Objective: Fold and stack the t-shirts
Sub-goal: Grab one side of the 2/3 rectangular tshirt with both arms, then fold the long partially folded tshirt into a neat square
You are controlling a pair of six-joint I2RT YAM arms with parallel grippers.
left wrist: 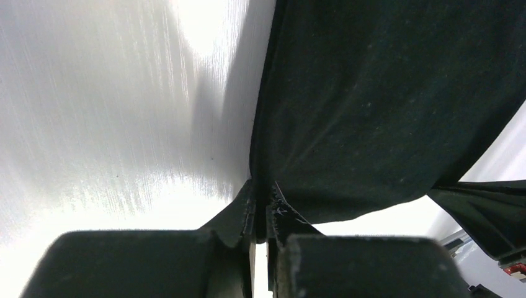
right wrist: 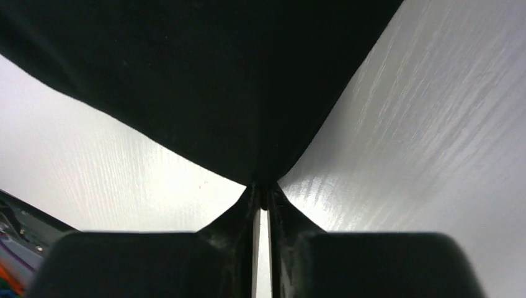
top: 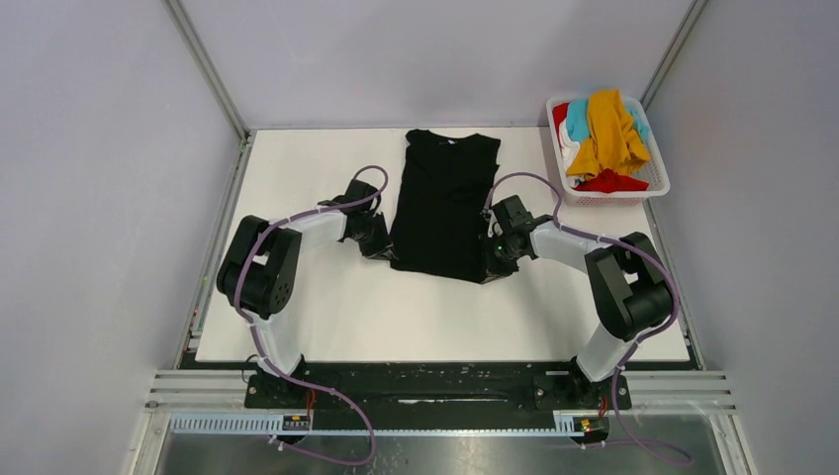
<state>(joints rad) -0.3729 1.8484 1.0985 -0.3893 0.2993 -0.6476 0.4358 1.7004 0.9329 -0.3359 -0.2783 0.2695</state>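
On the white tabletop (top: 326, 307) a black tee (top: 443, 203) lies spread flat in the middle, collar toward the far edge and hem toward the arms. The left tool (top: 381, 247) sits at the near left corner of the hem and is closed tight on the cloth. From the left wrist, its fingers (left wrist: 155, 267) stand almost together, and a fold of black fabric is drawn up into the narrow slit between them. The right tool (top: 492, 265) sits at the near right corner and is likewise clamped on the tee. From the right wrist, the hem gathers to a point and runs in between the nearly touching tips. Both tools are low, at the tabletop. A white basket (top: 653, 188) stands at the far right corner, well apart from the black tee. It holds a bunched heap with an orange tee (top: 605, 139) on top and a teal tee (top: 577, 117), a red tee (top: 611, 182) and a white tee (top: 569, 158) around it
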